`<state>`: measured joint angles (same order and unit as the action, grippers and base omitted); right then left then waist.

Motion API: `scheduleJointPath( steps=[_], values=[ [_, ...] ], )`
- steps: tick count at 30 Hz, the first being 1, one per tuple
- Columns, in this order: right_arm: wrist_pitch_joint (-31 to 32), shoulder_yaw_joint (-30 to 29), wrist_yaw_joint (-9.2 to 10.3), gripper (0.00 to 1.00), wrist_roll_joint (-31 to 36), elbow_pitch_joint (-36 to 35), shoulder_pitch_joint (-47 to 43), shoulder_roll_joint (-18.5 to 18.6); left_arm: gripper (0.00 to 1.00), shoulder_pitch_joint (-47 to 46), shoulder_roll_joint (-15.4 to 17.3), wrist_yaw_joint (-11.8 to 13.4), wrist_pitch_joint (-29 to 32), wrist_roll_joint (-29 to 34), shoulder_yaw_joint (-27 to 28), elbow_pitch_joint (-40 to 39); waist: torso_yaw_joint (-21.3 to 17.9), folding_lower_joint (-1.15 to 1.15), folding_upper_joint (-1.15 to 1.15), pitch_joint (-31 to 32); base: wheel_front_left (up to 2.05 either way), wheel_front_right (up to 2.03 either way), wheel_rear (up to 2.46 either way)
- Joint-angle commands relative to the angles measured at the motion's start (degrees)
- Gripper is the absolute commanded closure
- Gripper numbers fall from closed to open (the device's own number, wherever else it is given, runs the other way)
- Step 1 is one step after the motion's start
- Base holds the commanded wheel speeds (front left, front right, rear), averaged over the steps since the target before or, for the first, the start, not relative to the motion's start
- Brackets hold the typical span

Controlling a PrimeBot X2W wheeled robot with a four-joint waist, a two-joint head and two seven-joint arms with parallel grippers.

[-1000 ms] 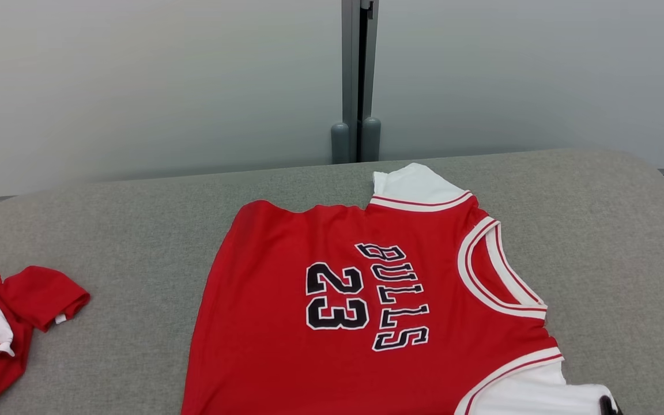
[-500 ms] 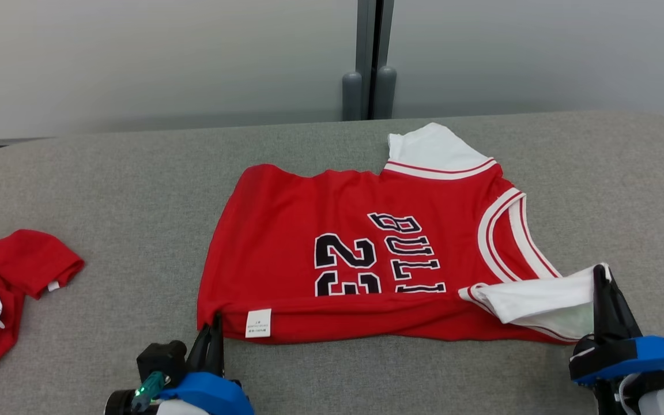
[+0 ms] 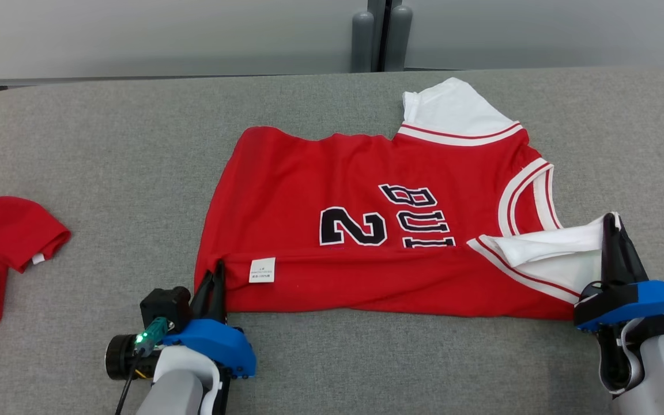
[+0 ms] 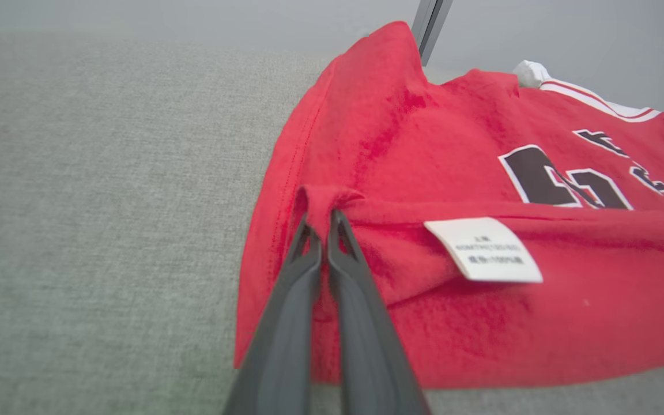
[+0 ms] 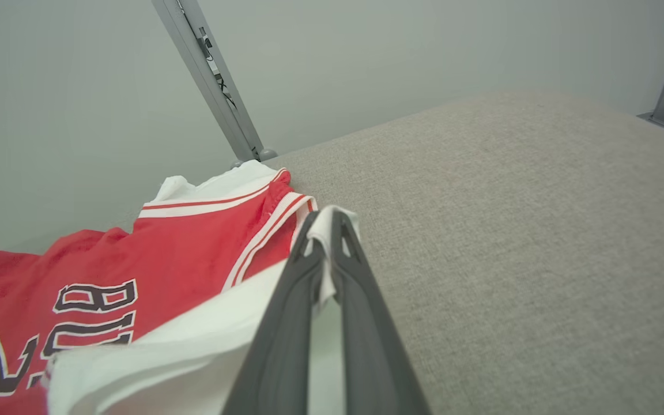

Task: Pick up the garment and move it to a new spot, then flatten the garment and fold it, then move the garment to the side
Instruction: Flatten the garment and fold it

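Head view: both end effectors (image 3: 215,270) (image 3: 611,223) clamp garment (image 3: 309,173).

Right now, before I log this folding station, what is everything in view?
jersey: one, red with white sleeves, table centre, near edge folded over
care label: one, white, on that folded edge
second garment: one, red and white, table's left edge
table: one, grey fabric, under everything
posts: two, grey, behind the table
left claw: one, dark, shut on the jersey's near left corner
right claw: one, dark, shut on the jersey's white sleeve
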<state>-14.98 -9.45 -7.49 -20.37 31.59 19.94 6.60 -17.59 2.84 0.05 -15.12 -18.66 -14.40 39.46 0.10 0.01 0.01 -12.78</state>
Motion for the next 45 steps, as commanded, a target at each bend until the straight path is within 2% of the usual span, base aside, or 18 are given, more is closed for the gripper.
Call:
scheduleJointPath(
  steps=[1, 6, 8, 9, 10, 16, 21, 27, 31, 34, 35, 36, 37, 42, 45],
  values=[
    [-0.3, -0.2, -0.01, 1.00, 0.8, 0.4, 1.2, 0.4, 1.00, -1.6, 0.1, 0.5, 0.0, 0.0, 0.1, 0.2, 0.1, -0.01, -0.01, -0.4, 0.00, 0.00, 0.00],
    [-0.3, -1.0, -0.01, 1.00, 3.0, 1.4, 3.6, -0.1, 1.00, -3.8, 0.1, 1.0, 0.0, 0.3, -0.1, -0.1, 0.2, -0.01, -0.01, -2.2, 0.00, 0.00, 0.00],
    [-0.3, -1.0, -0.01, 1.00, 3.6, 1.1, 4.4, -0.4, 0.34, -4.2, 0.1, 1.4, 0.0, 0.4, 0.0, -0.6, 0.1, -0.01, -0.01, -2.7, 0.00, 0.00, 0.00],
    [-0.3, -0.9, -0.01, 0.50, 3.7, 0.9, 4.6, -0.6, 0.00, -4.2, 0.1, 1.6, 0.0, 0.3, 0.1, -1.0, 0.1, -0.01, -0.01, -2.9, 0.00, 0.00, 0.00],
    [-0.3, -0.7, -0.01, 0.00, 3.7, 0.9, 4.6, -0.8, 0.00, -4.2, 0.1, 1.8, 0.0, 0.3, 0.3, -1.4, 0.1, -0.01, -0.01, -3.1, 0.00, 0.00, 0.00],
    [-0.3, -2.8, -0.01, 0.00, 3.8, -3.4, 2.4, -2.0, 0.00, -0.9, 0.1, 3.5, -0.1, -0.7, 3.2, -7.8, -0.2, -0.01, -0.01, -3.3, 0.00, 0.00, 0.00],
    [-0.3, -4.3, -0.01, 0.00, 3.1, -6.0, -1.0, -2.7, 0.00, 3.5, 0.1, 3.1, -0.1, -2.2, 3.7, -10.6, -0.8, -0.01, -0.01, -2.8, 0.00, 0.00, 0.00],
    [-0.3, -6.1, -0.01, 0.00, 2.9, -5.9, -4.4, -3.3, 0.00, 5.5, 0.1, 2.9, -0.1, -3.1, 3.2, -6.4, -1.6, -0.01, -0.01, -2.7, 0.00, 0.00, 0.00],
    [-0.3, -4.4, -0.01, 0.00, 3.5, -3.7, -5.4, -3.5, 0.00, 4.4, 0.1, 3.4, 0.2, -3.3, 3.7, -3.3, -2.4, -0.01, -0.01, -2.9, 0.00, 0.00, 0.00],
    [-0.3, -3.0, -0.01, 0.00, 4.9, -0.3, -5.7, -3.3, 0.00, 4.0, 0.0, 2.6, 0.4, -3.9, 3.1, -0.9, -2.6, -0.01, -0.01, -2.9, 0.00, 0.00, 0.00],
    [-0.3, -3.1, -0.01, 0.00, 5.1, 0.4, -5.4, -3.2, 0.53, 3.9, 0.0, 2.4, 0.4, -4.2, 2.8, 0.1, -2.6, -0.01, -0.01, -2.8, 0.00, 0.00, 0.00],
    [-0.3, -3.1, -0.01, 0.00, 5.6, 1.2, -5.2, -3.2, 0.68, 3.6, 0.0, 2.2, 0.4, -4.6, 2.5, 1.0, -2.6, -0.01, -0.01, -2.8, 0.00, 0.00, 0.00],
    [-0.3, -2.6, -0.01, 0.00, 6.0, 2.4, -5.0, -3.2, 1.00, 3.3, -0.1, 2.0, 0.5, -5.0, 1.9, 2.0, -2.6, -0.01, -0.01, -2.8, 0.00, 0.00, 0.00],
    [-0.1, -1.5, -0.01, 0.00, 7.5, 7.7, -4.0, -3.2, 1.00, 2.6, -0.1, 1.2, 0.5, -6.7, 0.5, 4.1, -2.2, -0.01, -0.01, -2.8, 0.00, 0.00, 0.00],
    [0.3, 1.1, -0.01, 0.00, 7.4, 11.6, -3.8, -3.6, 1.00, 2.7, -0.2, 0.9, 0.5, -7.7, -0.1, 4.5, -1.9, -0.01, -0.01, -2.7, 0.00, 0.00, 0.00]
  ],
)
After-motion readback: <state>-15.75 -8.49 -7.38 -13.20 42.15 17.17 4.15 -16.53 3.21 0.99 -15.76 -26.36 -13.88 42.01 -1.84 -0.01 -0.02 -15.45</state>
